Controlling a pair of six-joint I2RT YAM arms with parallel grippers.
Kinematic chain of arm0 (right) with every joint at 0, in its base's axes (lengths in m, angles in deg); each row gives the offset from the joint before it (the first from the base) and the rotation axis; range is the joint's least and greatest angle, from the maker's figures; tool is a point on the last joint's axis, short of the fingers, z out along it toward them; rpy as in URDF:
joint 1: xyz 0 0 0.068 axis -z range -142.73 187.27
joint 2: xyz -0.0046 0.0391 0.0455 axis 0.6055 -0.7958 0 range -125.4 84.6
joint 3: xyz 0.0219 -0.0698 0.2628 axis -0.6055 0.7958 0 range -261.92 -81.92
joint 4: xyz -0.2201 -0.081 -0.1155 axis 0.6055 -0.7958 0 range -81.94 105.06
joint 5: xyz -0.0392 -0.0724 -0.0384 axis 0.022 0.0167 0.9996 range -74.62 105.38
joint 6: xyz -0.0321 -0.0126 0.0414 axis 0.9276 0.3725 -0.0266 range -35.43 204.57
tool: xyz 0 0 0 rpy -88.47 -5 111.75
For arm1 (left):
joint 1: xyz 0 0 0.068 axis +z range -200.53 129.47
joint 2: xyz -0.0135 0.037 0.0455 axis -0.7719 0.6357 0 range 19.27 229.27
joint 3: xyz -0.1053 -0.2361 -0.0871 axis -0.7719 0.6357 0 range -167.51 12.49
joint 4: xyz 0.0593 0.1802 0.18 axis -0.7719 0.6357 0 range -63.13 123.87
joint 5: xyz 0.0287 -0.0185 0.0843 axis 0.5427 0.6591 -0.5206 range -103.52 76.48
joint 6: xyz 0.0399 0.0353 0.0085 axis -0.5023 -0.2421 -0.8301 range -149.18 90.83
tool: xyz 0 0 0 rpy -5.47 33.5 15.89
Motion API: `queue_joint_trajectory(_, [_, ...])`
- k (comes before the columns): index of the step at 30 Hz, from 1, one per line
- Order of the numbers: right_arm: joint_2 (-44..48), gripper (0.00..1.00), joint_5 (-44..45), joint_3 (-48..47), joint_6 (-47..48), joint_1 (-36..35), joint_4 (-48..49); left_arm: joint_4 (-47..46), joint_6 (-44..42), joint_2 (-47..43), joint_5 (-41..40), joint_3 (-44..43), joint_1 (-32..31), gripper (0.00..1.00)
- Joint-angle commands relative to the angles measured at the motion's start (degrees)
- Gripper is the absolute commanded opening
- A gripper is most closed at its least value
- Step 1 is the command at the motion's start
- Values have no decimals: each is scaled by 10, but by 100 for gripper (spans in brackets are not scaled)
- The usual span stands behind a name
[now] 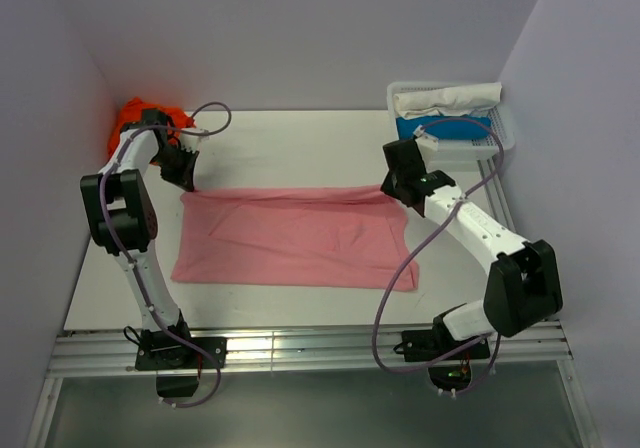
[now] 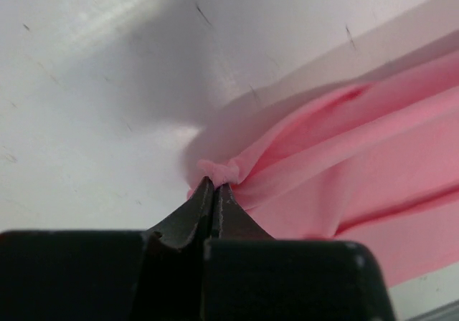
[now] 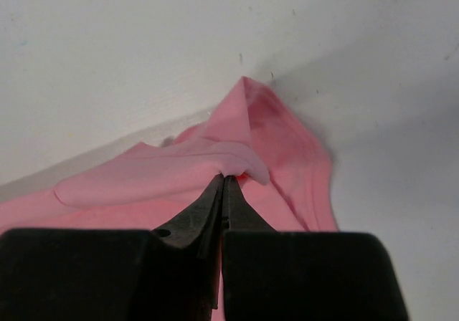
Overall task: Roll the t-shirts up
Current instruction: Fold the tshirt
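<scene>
Starting from the near edge: the pink t-shirt (image 1: 290, 238) is spread mostly flat across the middle of the desk (image 1: 300, 133), long side running left to right, with its near right corner trailing a bit towards the arm bases.

Both hands are at its far edge. The left hand (image 2: 214, 185) is pressed together on a little bunch of pink cloth at the far left corner, and the right hand (image 3: 224, 178) is pinching a fold at the far right corner. In both wrist views the fabric puckers right at the fingertips.

Handling-wise I'd guess it's light, thin and totally floppy. It will sag and wrinkle between the two grips, and a small pinch could slip out if it's tugged hard. The two corners of one edge look like the sensible place to hold for starting a roll, keeping both sides even.

Further back, the orange t-shirt (image 1: 140, 116) sits crumpled in the far left corner behind the left arm. At the far right is a white mesh basket (image 1: 505, 128) holding a white cloth (image 1: 450, 98) and a blue cloth (image 1: 440, 128).

No brands, labels or readable writing anywhere that I can spot.
</scene>
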Motion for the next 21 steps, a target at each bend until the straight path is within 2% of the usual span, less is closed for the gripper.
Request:
queue_joint_trajectory(1, [53,0,18,38,-39,-9,-7,20,-37,-58,7,26,-1,0])
queue_joint_trajectory(11, [136,0,25,127,-99,-34,-49,13,-82,-115,-15,133,2,0])
queue_joint_trajectory(21, [210,0,18,196,-145,-41,-77,-17,-99,-160,-20,196,9,1])
